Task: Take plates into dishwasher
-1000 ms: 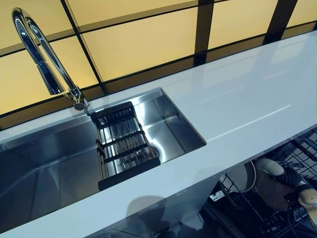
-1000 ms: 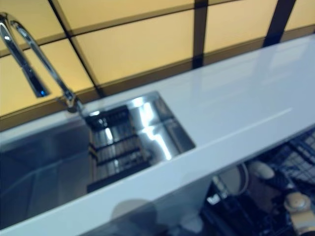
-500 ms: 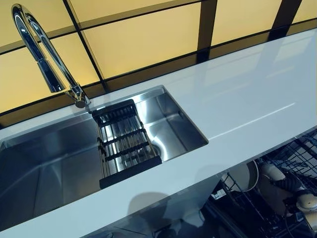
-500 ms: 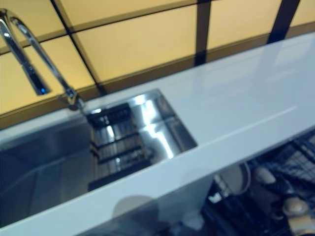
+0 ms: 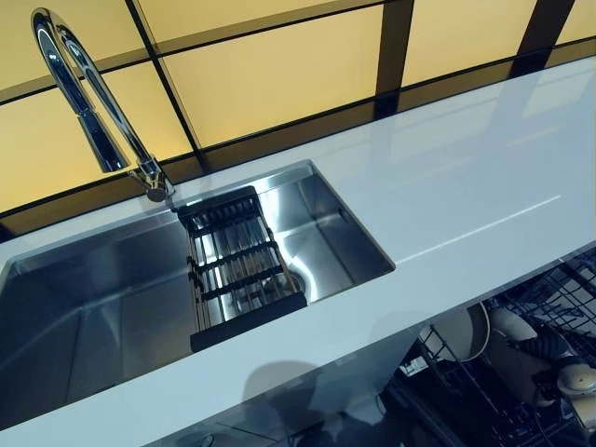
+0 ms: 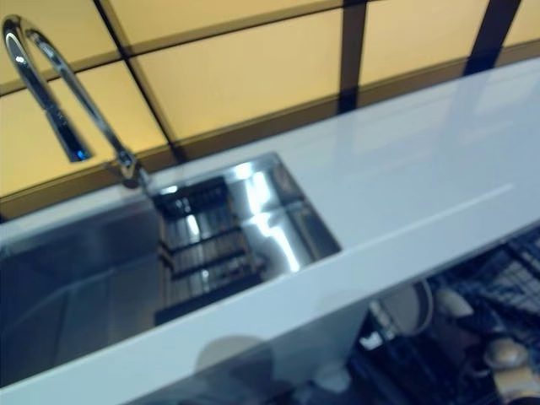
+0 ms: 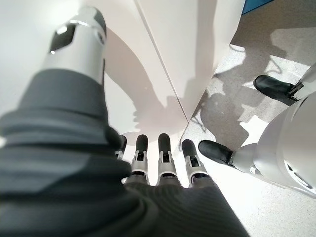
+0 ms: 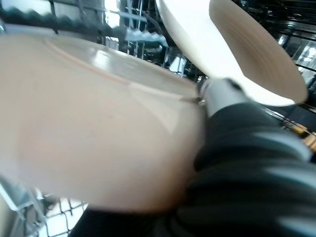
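Robot hand, left point(image 7: 163, 158): fingers straight, empty, hanging beside the cabinet.
Sink point(image 5: 102, 298) holds only its drain rack point(image 5: 237, 270); worktop point(image 5: 466, 186) bare. Right robot hand point(image 8: 247, 148) has sunk deeper into the dishwasher rack point(image 5: 549, 307), seemingly pinching a pink plate point(image 8: 89, 123) beside a white plate point(image 5: 463, 331): seating nearly done.

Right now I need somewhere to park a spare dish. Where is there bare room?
The white counter is bare from the sink rightward. The sink's left part is free beside the black rack. The dishwasher rack is crowded: plates and the right hand.
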### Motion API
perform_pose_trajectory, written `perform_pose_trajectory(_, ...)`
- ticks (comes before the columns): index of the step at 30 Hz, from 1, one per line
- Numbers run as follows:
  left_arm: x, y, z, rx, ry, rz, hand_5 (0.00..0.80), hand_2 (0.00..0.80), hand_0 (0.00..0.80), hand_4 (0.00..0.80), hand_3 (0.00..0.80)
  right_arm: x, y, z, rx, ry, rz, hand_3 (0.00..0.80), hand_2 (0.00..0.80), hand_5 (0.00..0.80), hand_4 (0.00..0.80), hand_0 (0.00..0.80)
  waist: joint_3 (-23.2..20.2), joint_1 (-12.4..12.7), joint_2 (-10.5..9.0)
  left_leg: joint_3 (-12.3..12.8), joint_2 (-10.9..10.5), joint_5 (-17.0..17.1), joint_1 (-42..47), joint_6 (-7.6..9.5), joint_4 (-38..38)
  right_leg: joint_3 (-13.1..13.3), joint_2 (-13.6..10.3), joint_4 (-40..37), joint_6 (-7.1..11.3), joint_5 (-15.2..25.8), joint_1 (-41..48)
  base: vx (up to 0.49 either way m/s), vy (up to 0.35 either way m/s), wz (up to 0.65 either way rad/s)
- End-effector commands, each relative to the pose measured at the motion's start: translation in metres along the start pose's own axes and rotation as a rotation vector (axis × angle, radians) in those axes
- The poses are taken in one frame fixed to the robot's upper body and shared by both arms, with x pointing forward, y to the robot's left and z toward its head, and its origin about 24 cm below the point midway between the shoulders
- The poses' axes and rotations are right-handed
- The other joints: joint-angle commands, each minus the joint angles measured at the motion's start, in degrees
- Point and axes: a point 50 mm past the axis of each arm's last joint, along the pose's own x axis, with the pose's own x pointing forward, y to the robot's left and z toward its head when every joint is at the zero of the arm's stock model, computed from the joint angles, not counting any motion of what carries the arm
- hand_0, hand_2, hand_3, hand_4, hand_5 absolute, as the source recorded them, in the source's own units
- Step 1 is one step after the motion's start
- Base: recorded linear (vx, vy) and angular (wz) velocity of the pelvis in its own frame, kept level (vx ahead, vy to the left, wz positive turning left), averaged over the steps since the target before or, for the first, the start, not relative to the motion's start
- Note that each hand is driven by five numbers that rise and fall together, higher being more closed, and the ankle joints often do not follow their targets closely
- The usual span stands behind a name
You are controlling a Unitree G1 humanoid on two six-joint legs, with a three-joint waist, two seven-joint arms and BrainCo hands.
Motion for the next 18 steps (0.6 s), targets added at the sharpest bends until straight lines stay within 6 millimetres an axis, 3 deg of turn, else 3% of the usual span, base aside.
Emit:
perform_pose_trajectory(1, 0.006, -0.023, 0.050, 0.001, -0.147, -0.067, 0.000, 0.000, 0.000, 0.000, 0.000, 0.004, 0.006, 0.007, 0.015, -0.014, -0.006, 0.000, 0.000, 0.000, 0.000, 0.000, -1.85, 2.97, -3.41, -1.45, -1.22, -4.84, 3.71, -0.98, -0.08, -0.16, -2.15, 0.07, 5.33, 5.12, -3.94, 0.000, 0.000, 0.00)
perform_pose_trajectory(11, 0.003, -0.011, 0.048, 0.001, -0.139, -0.032, 0.000, 0.000, 0.000, 0.000, 0.000, -0.001, -0.011, 0.007, 0.035, -0.005, -0.019, 0.000, 0.000, 0.000, 0.000, 0.000, -3.28, 2.28, -5.79, -0.92, -0.55, -5.19, 4.46, -1.07, -0.08, 0.18, -1.23, 0.07, 5.30, 5.03, -3.23, 0.010, 0.004, 0.00)
perform_pose_trajectory(18, 0.003, -0.006, 0.047, 0.002, -0.145, -0.003, 0.000, 0.000, 0.000, 0.000, 0.000, -0.007, -0.038, 0.005, -0.011, 0.013, -0.065, 0.000, 0.000, 0.000, 0.000, 0.000, -4.82, 1.75, -8.34, -0.37, -0.12, -5.58, 5.17, -0.99, -0.08, 0.75, -0.49, 0.07, 5.32, 4.93, -2.58, 0.020, 0.020, -0.01)
